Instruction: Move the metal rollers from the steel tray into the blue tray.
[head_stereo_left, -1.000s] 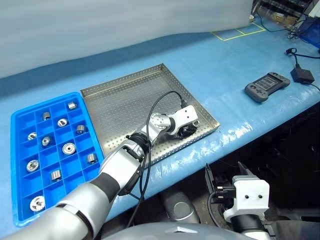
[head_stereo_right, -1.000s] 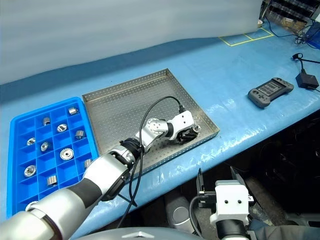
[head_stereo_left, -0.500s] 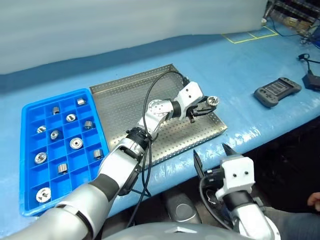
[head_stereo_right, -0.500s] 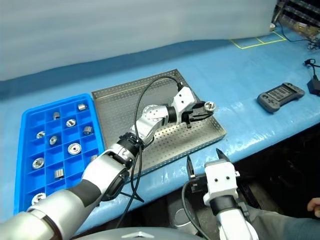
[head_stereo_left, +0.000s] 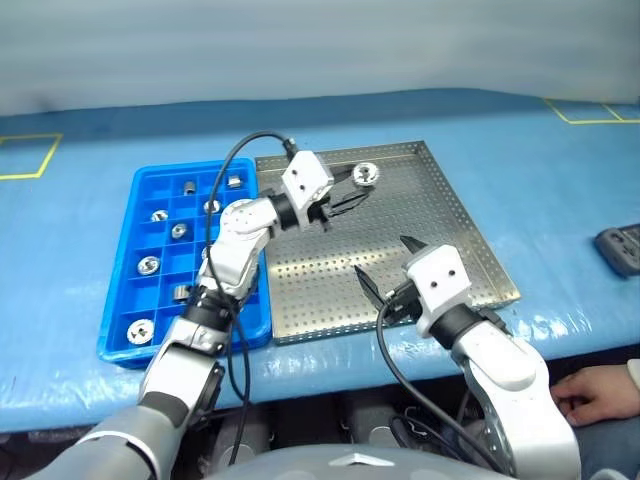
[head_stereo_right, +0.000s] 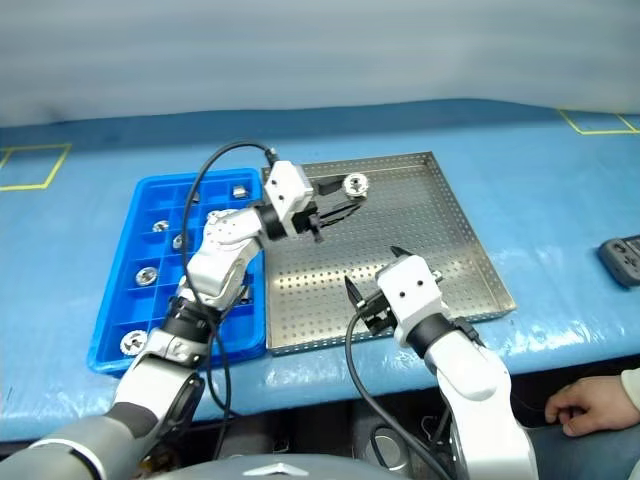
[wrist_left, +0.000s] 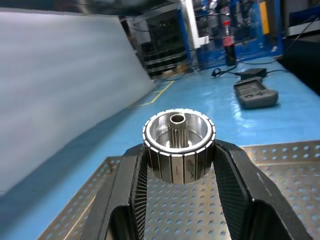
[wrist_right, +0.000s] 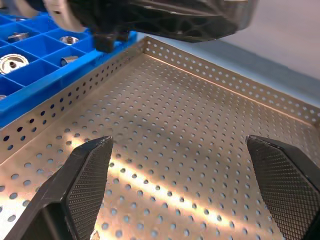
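A ribbed silver metal roller (head_stereo_left: 366, 174) hangs above the far left part of the steel tray (head_stereo_left: 445, 225), with my left gripper (head_stereo_left: 355, 186) shut on it. In the left wrist view the roller (wrist_left: 178, 144) sits upright between the two black fingers (wrist_left: 125, 192). The blue tray (head_stereo_left: 117, 292) lies against the steel tray's left side and holds several rollers (head_stereo_left: 148, 265) in its compartments. My right gripper (head_stereo_left: 388, 262) hovers open over the steel tray's near part, its fingers (wrist_right: 85, 185) wide apart with nothing between them.
A person's hand (head_stereo_left: 588, 386) rests at the table's front edge on the right. A black handheld controller (head_stereo_left: 622, 248) lies at the right edge. Yellow tape marks (head_stereo_left: 28, 158) sit on the blue table to the far left and far right.
My left gripper lifted the roller off the steel tray's near right corner and carried it left toward the blue tray. The right arm moved over the tray. The camera swung.
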